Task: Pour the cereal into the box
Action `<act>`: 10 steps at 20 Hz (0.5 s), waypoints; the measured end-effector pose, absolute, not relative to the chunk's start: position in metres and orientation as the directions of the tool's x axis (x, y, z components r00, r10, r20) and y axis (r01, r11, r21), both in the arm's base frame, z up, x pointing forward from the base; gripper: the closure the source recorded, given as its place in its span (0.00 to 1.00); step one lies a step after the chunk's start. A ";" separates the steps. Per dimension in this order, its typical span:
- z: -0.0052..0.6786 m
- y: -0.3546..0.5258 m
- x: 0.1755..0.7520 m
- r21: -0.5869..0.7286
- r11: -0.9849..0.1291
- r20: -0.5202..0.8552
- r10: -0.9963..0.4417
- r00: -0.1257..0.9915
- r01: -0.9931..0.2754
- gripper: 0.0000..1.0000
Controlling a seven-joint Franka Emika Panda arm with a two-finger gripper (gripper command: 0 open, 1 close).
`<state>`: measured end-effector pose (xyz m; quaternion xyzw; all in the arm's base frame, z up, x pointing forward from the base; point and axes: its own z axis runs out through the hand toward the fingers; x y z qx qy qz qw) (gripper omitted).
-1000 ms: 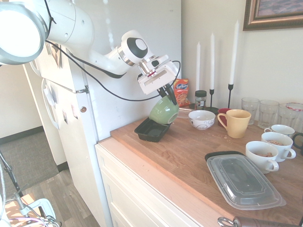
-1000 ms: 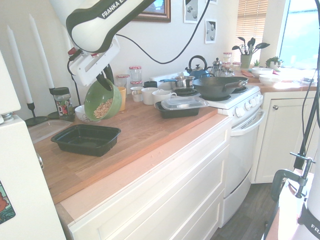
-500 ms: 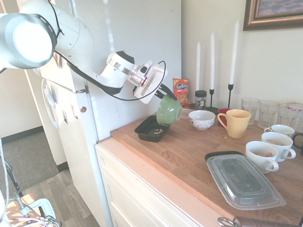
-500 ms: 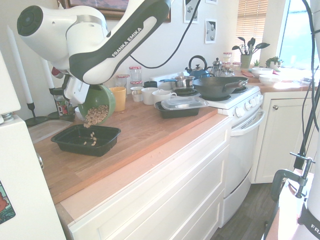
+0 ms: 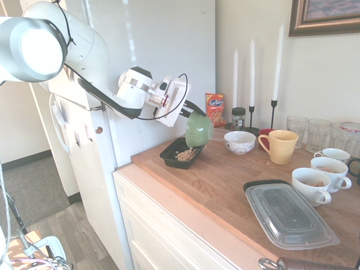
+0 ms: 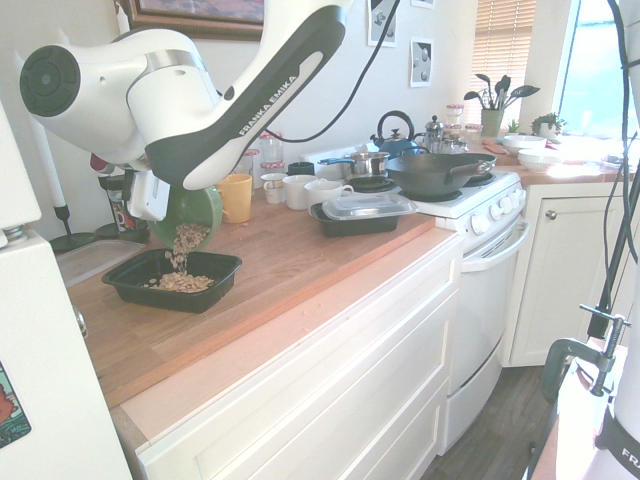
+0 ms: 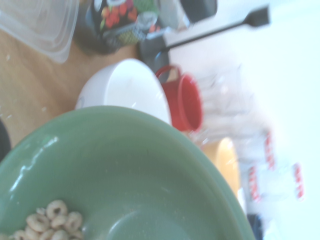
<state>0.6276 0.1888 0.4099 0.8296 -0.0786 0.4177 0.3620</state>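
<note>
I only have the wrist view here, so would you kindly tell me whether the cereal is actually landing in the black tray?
Observer: Yes. A stream of cereal is falling from the tilted green bowl into the black tray, and a heap lies on its floor.
Operator: Thank you. Has any spilled onto the counter?
Observer: No bits show on the wooden counter around the tray in either exterior view.
Operator: Is the bowl resting on the tray?
Observer: No, it hangs clear above it, its mouth tipped downward over the tray's far end.
Operator: And the grip?
Observer: The end effector is shut on the bowl's rim.
</note>
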 end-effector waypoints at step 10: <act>0.394 0.204 0.594 0.608 -0.704 0.748 0.352 0.563 -0.367 1.00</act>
